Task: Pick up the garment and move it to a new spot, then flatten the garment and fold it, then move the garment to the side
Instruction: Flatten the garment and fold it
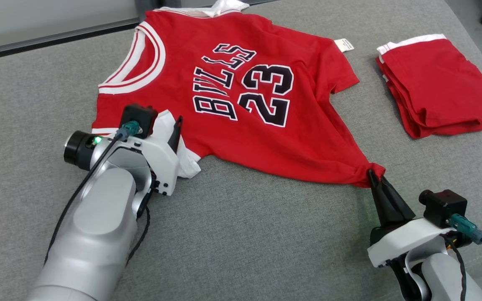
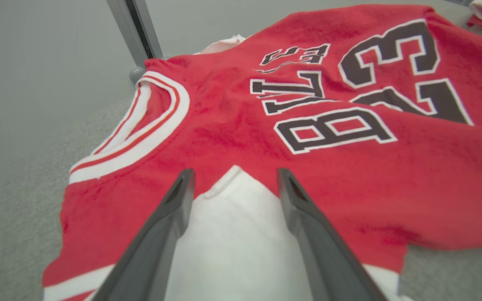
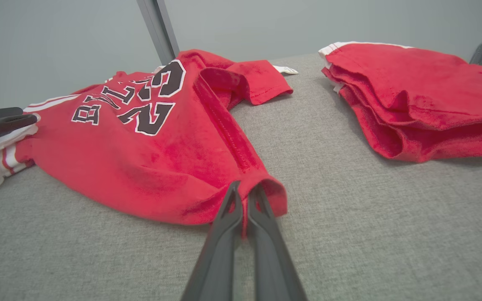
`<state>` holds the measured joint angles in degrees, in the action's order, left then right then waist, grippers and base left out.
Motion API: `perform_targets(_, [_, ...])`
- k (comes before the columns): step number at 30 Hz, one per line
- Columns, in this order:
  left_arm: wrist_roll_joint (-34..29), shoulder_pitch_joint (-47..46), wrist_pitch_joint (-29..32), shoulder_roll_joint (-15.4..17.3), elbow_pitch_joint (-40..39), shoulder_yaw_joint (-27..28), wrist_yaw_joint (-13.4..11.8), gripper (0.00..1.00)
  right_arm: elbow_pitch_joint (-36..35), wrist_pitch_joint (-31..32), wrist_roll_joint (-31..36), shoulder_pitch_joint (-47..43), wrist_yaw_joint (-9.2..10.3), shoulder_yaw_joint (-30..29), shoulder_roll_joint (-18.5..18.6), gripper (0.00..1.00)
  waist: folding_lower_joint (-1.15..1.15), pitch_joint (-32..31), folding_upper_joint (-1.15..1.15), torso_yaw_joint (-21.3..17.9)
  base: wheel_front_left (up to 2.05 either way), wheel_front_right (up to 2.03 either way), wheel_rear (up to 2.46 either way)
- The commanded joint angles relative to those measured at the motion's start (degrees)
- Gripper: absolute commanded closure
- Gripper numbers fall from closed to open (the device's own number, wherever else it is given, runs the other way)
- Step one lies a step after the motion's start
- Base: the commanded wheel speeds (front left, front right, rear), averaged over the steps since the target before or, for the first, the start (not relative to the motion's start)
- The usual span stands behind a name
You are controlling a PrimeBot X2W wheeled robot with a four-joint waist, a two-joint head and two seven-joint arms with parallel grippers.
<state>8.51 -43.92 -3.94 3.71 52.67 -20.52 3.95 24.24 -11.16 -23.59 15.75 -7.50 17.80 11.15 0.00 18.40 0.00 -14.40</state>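
Head view: jersey (image 1: 266, 144) runs collar-left, hem-right; right jaws clench apparently its hem, left jaws released.

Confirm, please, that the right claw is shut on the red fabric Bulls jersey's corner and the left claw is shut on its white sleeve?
Not quite: the left claw is open over the white sleeve, as the left wrist view shows. The right claw is shut on a corner of the red fabric Bulls jersey.

I am pinching the red jersey (image 3: 140, 163) by its near corner with my right gripper (image 3: 244, 193), jaws closed on the cloth. A folded red garment (image 3: 425, 100) is lying well apart on the grey surface (image 3: 349, 234).
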Motion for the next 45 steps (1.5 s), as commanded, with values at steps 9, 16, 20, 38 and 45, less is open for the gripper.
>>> perform_targets(9, [-2.1, -5.9, 1.8, 1.3, 6.4, -2.9, 1.0, 0.00, 2.6, -1.8, -1.0, 2.1, 0.02, 1.0, -0.3, 1.00, 0.00, 1.0, 0.00, -0.8, 0.00, 0.00, 0.00])
perform_targets(16, [-2.1, -7.5, 0.9, 0.9, 9.1, -4.8, 2.0, 1.00, 4.0, -2.6, -1.7, 2.8, 0.03, 1.4, -0.2, 1.00, 0.00, 1.1, 0.00, -0.7, 0.00, 0.00, 0.00])
perform_targets(20, [-1.7, -7.4, 0.6, 0.6, 10.2, -5.5, 2.3, 1.00, 4.4, -2.6, -1.9, 2.9, 0.03, 1.5, 0.0, 1.00, 0.00, 1.0, 0.00, -0.5, 0.00, 0.00, 0.00])
perform_targets(38, [4.7, -1.8, -11.0, 0.4, 2.5, -1.3, -0.1, 1.00, 3.9, -3.0, -3.2, 1.6, 0.03, -2.1, 3.2, 1.00, 0.00, -4.9, 0.00, 7.6, 0.00, 0.00, 0.00])
perform_targets(45, [7.1, 9.1, -11.3, 2.7, -16.5, 3.7, -0.5, 1.00, 1.1, -0.3, -5.0, 1.8, 0.03, -3.2, 6.2, 1.00, 0.00, -9.3, 0.00, 11.6, 0.00, 0.00, 0.00])
